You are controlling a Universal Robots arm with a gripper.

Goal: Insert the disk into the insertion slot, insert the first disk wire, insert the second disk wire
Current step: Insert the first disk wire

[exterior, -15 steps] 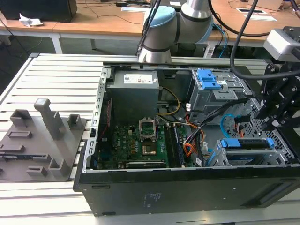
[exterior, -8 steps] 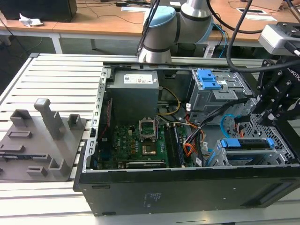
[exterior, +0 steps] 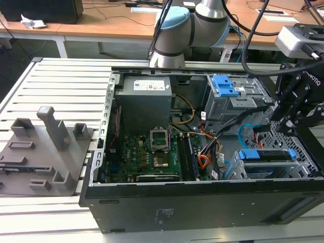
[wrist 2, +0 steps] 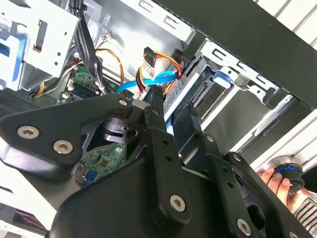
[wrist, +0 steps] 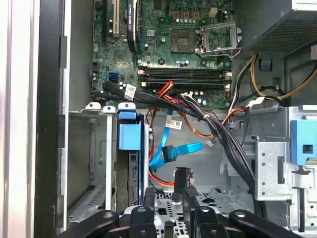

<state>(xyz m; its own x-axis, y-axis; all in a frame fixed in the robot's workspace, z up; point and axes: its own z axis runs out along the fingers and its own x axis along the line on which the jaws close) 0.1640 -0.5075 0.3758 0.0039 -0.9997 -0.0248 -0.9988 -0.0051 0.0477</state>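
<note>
The disk (exterior: 266,157), silver in a bright blue carrier, sits inside the insertion slot (exterior: 230,169), the grey perforated cage at the exterior view's lower right. In the first wrist view the disk's blue end (wrist: 130,136) stands in the cage (wrist: 99,163). The second disk wire (wrist: 171,151), thin and light blue, hangs loose with its plug free; it also curves in the second wrist view (wrist 2: 148,79). The first disk wire's black plug (wrist: 182,176) on red and orange strands lies unplugged just ahead of my gripper (wrist: 169,194). The gripper (wrist 2: 173,106) is open and holds nothing. It hovers above the cage (exterior: 288,121).
A taller grey bay with a blue latch (exterior: 225,86) stands behind the cage. A thick black cable bundle (wrist: 223,139) crosses beside the wires. The motherboard (exterior: 152,154) fills the case's middle. A person's hand (wrist 2: 275,179) holds a round knob outside the case wall.
</note>
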